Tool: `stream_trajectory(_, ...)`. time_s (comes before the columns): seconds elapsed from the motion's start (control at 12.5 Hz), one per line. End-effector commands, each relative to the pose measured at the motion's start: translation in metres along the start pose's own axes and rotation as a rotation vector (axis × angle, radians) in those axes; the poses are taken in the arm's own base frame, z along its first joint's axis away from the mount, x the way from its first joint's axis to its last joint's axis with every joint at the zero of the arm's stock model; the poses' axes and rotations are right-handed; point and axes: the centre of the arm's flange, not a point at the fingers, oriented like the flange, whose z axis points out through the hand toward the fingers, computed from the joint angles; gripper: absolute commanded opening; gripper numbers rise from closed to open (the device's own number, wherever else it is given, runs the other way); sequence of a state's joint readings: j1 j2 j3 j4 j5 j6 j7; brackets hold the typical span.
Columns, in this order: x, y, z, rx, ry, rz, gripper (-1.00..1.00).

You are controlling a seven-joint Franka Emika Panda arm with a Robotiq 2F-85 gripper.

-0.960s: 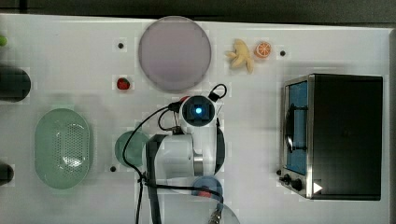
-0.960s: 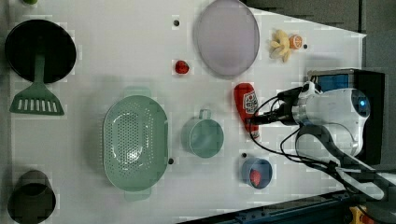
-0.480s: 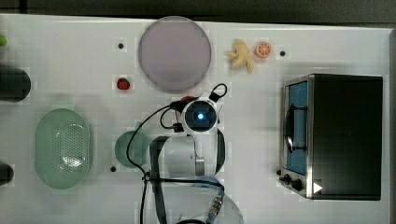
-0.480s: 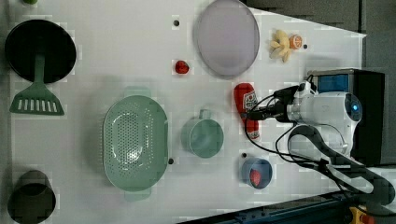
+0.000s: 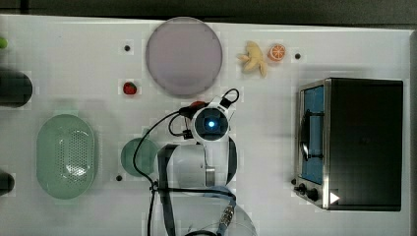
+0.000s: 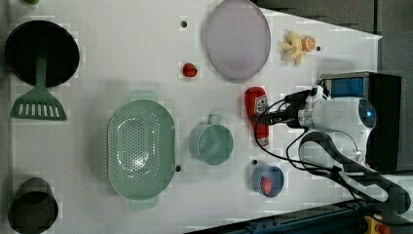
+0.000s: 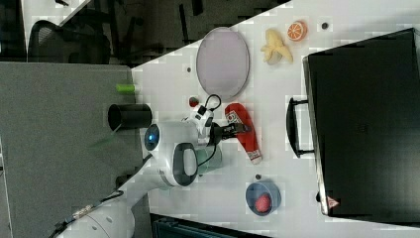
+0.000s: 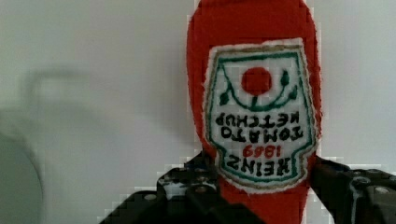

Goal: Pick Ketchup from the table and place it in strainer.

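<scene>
Wrist view: gripper (image 8: pixel 261 186) is straddling the ketchup bottle (image 8: pixel 254 93), one finger (image 8: pixel 187 186) on each side of the red body, jaws closed onto it; it's gripped now. Bottle is lying flat on the white table (image 6: pixel 122 48), between the green cup (image 6: pixel 211 144) and the black oven (image 6: pixel 384 122) in the left view. Strainer (image 6: pixel 141 148) is sitting just beyond the cup, well apart from the bottle. Strawberry (image 6: pixel 189 70) is lying beside the grey plate (image 6: pixel 237 39).
</scene>
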State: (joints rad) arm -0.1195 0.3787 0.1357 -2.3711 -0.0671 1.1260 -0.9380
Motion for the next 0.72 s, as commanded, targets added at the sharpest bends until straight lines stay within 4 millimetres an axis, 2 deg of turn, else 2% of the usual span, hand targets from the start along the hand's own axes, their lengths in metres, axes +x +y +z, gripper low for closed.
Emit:
stream_trajectory(0.08,0.012,0.012,-0.063,-0.04,0.088,-0.017,0.18)
stream_trajectory(0.24,0.01,0.015,-0.105,-0.054,0.069,-0.011,0.18)
stream_trajectory(0.48,0.007,0.019,-0.181,-0.08,0.066,0.003,0.18)
stream_trajectory(0.72,-0.001,0.01,-0.243,-0.086,0.009,0.005,0.18)
